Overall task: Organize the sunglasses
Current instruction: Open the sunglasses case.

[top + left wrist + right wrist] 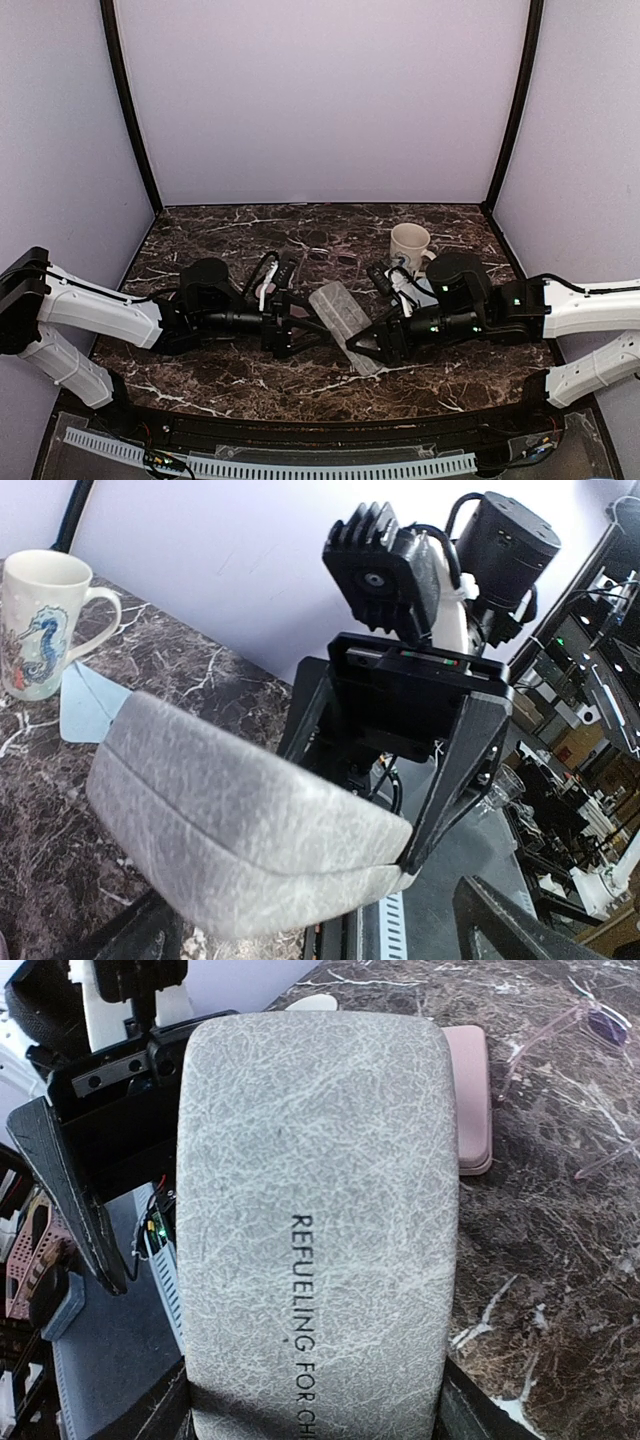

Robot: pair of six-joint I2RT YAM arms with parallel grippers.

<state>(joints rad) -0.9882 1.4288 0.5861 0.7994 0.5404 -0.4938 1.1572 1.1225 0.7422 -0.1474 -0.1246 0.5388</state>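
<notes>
Your right fingers point(455, 770) are clamped on one end of the grey glasses case point(310, 1160), printed "REFUELING FOR CH", the rest cut off. Your left fingers point(70, 1185) stand wide apart at its other end; contact is unclear. The pink-framed sunglasses point(600, 1022) lie on the tabletop point(560, 1260) beyond a pink case point(470, 1090), well apart from both sets of fingers.

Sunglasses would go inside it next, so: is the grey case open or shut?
Shut: in the left wrist view the grey case shows lid and base meeting along a tight seam, with no gap.
</notes>
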